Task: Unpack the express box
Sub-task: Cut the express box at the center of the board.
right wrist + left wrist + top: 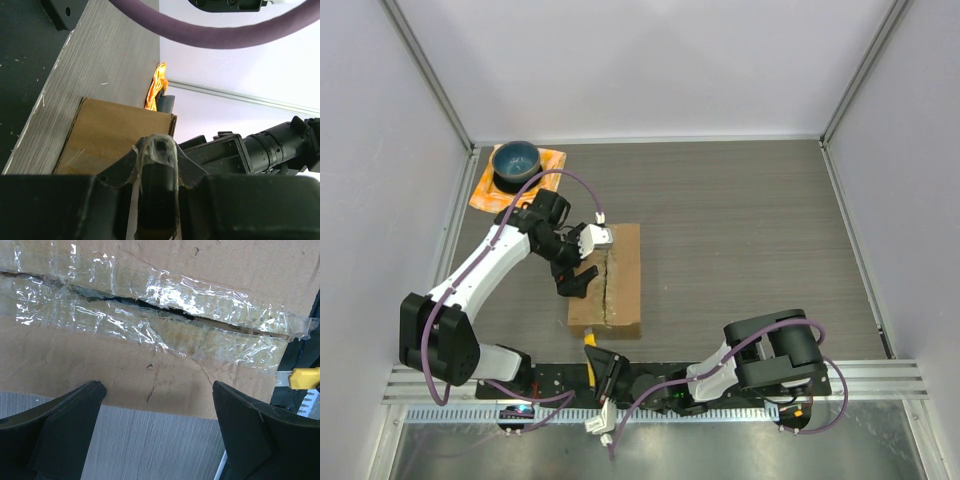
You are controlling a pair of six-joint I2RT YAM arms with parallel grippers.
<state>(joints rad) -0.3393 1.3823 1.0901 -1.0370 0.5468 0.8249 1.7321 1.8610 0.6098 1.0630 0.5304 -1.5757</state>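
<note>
Yellow marks the handle of the cutter (590, 346) that my right gripper (598, 362) clamps at the near edge of the table (740, 230), just beside the end of the express box (620, 280). The box lies lengthwise, left of centre, and its tape seam (150, 310) is split. My left gripper (157, 390) hangs over the box's left edge, jaws spread wide and empty. Beyond, a blue bowl (515, 160) sits on an orange cloth (552, 160).
</note>
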